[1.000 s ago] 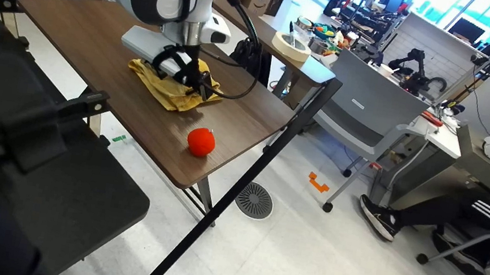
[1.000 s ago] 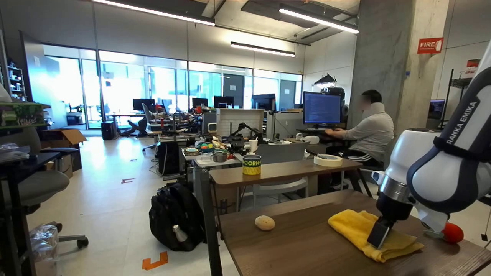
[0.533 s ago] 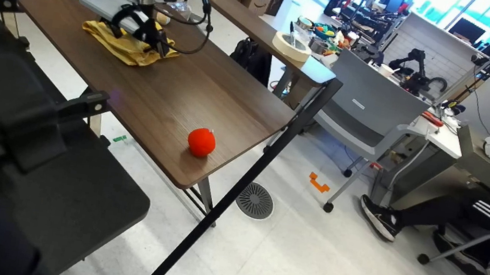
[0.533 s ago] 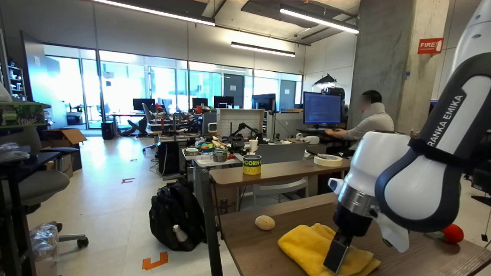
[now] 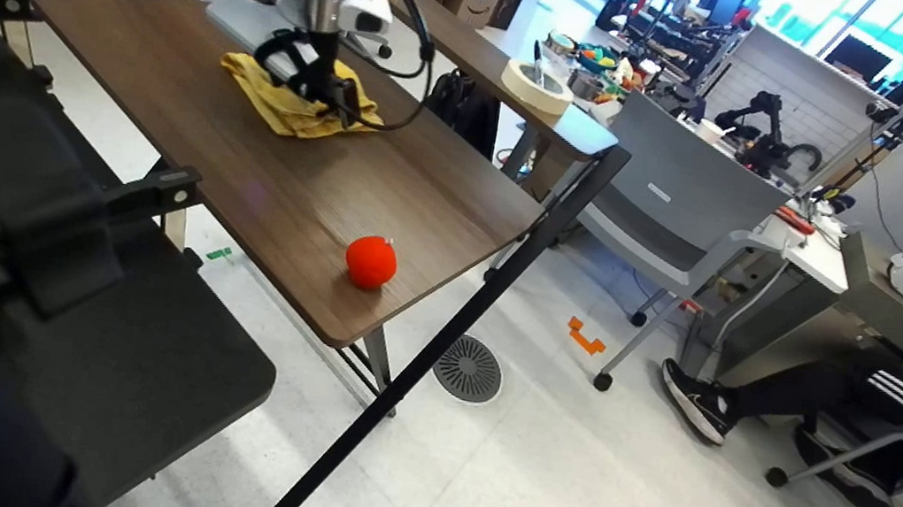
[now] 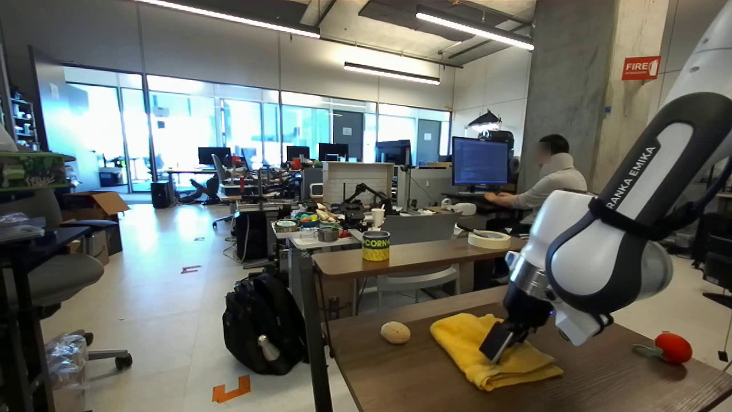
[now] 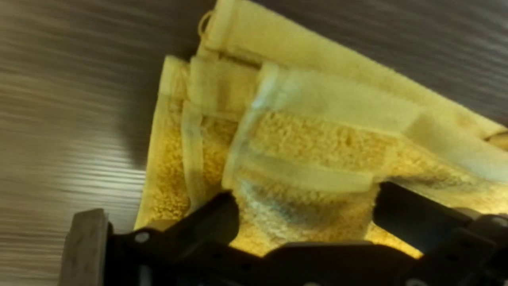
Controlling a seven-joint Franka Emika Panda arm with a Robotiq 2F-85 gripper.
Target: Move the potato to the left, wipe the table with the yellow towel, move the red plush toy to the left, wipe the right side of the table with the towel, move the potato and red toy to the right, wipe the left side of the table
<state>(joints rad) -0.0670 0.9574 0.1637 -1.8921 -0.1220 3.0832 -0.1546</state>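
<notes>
Looks set to wipe with gripper (image 7: pixel 305 201) spread wide on the towel (image 7: pixel 317 145) directly beneath, nearer potato (image 6: pixel 395 332) than toy (image 6: pixel 673 348).

Tilted down or level in both exterior views, shares the rectangular brown wood-grain table (image 5: pixel 265 181). From the wrist, closely overlooks the folded yellow towel (image 7: pixel 317 139)

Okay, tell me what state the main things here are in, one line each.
Yellow towel, folded, lying on the table
Gripper, open, down on the towel
Potato, resting on the table, apart from the towel
Red plush toy, resting near a table corner
Corn can, upright
Tape roll, lying flat
Large monitor, switched on
Ceiling lights, lit
</notes>
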